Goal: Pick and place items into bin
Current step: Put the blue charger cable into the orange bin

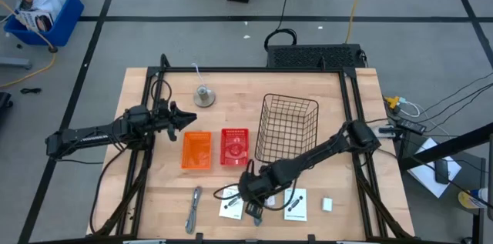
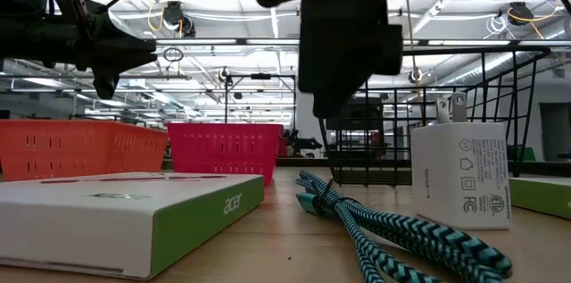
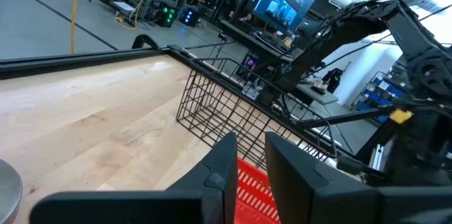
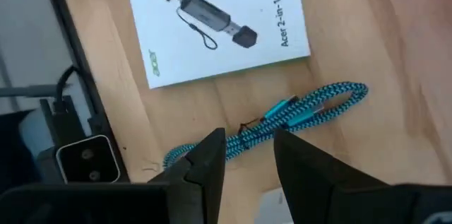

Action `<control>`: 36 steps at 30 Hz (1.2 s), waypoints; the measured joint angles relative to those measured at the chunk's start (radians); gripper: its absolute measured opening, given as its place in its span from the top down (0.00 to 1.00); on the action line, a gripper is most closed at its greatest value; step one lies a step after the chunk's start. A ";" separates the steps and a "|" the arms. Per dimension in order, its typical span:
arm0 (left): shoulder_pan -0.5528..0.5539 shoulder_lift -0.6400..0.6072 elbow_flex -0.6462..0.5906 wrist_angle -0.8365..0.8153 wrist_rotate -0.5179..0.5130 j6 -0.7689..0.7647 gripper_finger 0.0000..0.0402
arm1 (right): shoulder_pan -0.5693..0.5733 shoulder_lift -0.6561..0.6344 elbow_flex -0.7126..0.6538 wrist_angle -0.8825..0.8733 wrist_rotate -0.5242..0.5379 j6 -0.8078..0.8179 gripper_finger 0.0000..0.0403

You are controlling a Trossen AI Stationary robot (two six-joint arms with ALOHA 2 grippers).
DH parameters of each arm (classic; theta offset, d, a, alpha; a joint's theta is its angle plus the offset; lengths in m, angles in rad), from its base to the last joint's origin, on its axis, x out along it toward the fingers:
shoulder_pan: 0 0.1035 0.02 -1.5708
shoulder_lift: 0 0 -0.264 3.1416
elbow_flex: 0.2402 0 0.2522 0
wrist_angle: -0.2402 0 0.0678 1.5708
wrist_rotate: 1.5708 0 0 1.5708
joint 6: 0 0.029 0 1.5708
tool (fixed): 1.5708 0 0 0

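Observation:
My right gripper (image 4: 248, 155) is open and hovers over the front of the table, above a teal braided cable (image 4: 282, 120) lying flat on the wood. Beside the cable lies a white Acer card box (image 4: 217, 27). In the high view this gripper (image 1: 253, 196) sits between two white boxes (image 1: 229, 208) (image 1: 295, 205). A folded grey cable lies to their left and a small white block (image 1: 326, 205) to their right. The low view shows a white charger block (image 2: 459, 176) standing upright by the cable (image 2: 384, 229). My left gripper (image 1: 182, 118) is open, raised above the orange bin.
An orange bin (image 1: 196, 151) and a red bin (image 1: 235, 145) sit mid-table, with a black wire basket (image 1: 286, 127) to their right. A round grey bell-like object (image 1: 204, 96) stands toward the far edge. Bare wood lies far left and right of the basket.

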 joint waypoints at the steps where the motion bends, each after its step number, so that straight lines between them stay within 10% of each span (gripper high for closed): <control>1: 0.000 0.000 0.000 0.000 0.000 0.000 0.81 | 0.000 0.020 0.036 -0.015 -0.016 -0.002 0.72; 10: 0.000 0.000 0.000 0.000 0.000 0.000 0.81 | 0.017 0.150 0.281 -0.255 0.098 0.002 0.72; 36: 0.000 0.000 0.000 0.000 0.000 0.000 0.81 | -0.015 0.150 0.148 -0.201 0.066 0.187 0.72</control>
